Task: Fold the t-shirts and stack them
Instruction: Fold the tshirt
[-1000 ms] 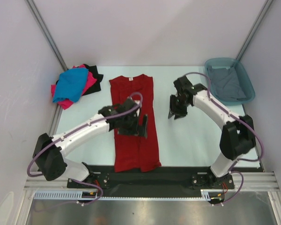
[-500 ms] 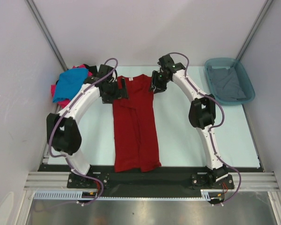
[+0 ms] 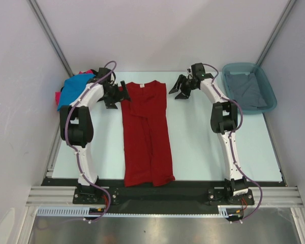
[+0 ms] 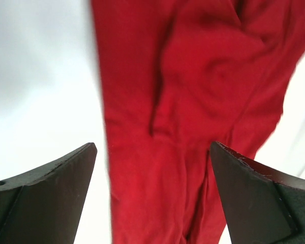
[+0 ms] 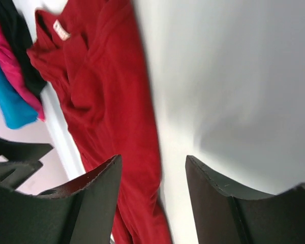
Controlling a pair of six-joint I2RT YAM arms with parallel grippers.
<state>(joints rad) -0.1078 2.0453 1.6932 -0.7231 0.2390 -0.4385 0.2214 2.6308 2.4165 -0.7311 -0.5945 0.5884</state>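
Note:
A dark red t-shirt [image 3: 146, 132] lies flat as a long narrow strip down the middle of the table, collar at the far end. My left gripper [image 3: 124, 94] hovers at its far left edge, open wide, with red cloth [image 4: 193, 101] showing below and between the jaws. My right gripper [image 3: 177, 92] hovers just right of the far right corner, open, over the shirt's edge [image 5: 117, 101] and bare table. The bright blue t-shirt [image 3: 71, 91] tops a pile at the far left, with hot pink [image 5: 15, 66] and black [image 5: 12, 30] beneath it. A grey t-shirt [image 3: 246, 89] lies in the tub.
The teal plastic tub [image 3: 267, 84] stands at the far right corner. White walls close the table in at the left, back and right. The black base rail [image 3: 157, 195] runs along the near edge.
Both arms have swung from the middle of the table to the far end, then spread out to the shirt's two sides. The right gripper's jaws have widened. The red shirt has not moved.

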